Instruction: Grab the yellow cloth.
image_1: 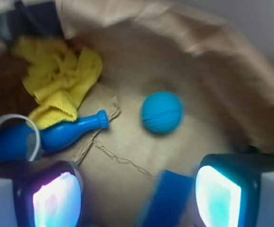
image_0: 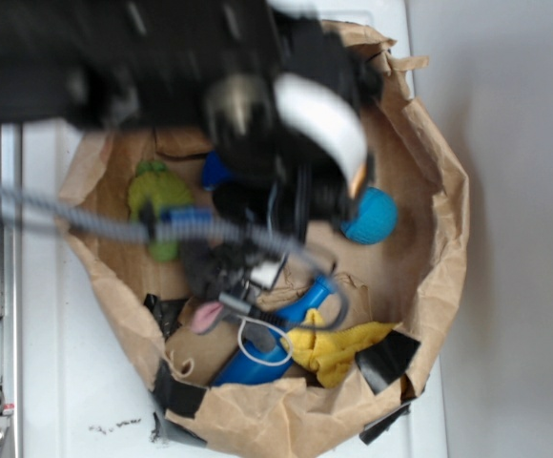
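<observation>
While the jaws gape empty, the yellow cloth [image_1: 59, 80] lies crumpled — touching the blue bottle [image_1: 56, 135].

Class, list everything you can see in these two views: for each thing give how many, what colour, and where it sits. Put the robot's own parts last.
Cloth: one, yellow, crumpled at the bag's edge, lying over the bottle's body.
Bottle: one, blue, on its side on the bag floor, with a white ring around its wide end.
Ball: one, blue, on the bag floor, apart from the cloth.
Plush toy: one, lime green, at the far side of the bag from the cloth.
Block: one, blue, between the gripper's fingers in the wrist view.
Bag: one, brown paper, open, patched with black tape, on a white surface.
Gripper: one, black with pale glowing pads, open, above the bag floor, not touching the cloth.
</observation>
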You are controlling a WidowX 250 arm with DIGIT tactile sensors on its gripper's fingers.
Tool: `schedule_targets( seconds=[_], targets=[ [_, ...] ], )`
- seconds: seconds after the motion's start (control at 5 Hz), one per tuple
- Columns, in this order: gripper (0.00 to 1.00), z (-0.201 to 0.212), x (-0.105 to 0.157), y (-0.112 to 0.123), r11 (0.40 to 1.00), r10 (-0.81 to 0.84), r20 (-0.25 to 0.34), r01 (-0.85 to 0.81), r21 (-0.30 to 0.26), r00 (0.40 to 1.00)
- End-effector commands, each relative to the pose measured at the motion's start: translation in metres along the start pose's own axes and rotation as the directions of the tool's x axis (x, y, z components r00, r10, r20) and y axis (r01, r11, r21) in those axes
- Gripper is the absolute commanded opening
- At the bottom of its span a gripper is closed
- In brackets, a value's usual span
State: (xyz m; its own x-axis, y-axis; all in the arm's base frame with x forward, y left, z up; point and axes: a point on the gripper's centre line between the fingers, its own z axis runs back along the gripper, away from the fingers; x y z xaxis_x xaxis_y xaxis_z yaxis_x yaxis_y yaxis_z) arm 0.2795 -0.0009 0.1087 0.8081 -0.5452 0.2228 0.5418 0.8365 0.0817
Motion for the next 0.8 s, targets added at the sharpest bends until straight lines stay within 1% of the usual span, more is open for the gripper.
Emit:
schedule_targets(
  seconds=[0.0, 0.2, 0.4, 0.6],
  targets=[
    [1.00, -0.012, 0.029, -0.025, 0.993, -0.108, 0.063, 0.110, -0.031, 0.992],
    [1.00, -0.011, 0.040, -0.027, 0.989, -0.099, 0.119, 0.111, -0.094, 0.988],
    [1.00, -0.014, 0.044, -0.033, 0.986, -0.109, 0.164, 0.128, -0.110, 0.980],
    [1.00, -0.009, 0.044, -0.039, 0.984, -0.098, 0.211, 0.127, -0.127, 0.973]
  ],
)
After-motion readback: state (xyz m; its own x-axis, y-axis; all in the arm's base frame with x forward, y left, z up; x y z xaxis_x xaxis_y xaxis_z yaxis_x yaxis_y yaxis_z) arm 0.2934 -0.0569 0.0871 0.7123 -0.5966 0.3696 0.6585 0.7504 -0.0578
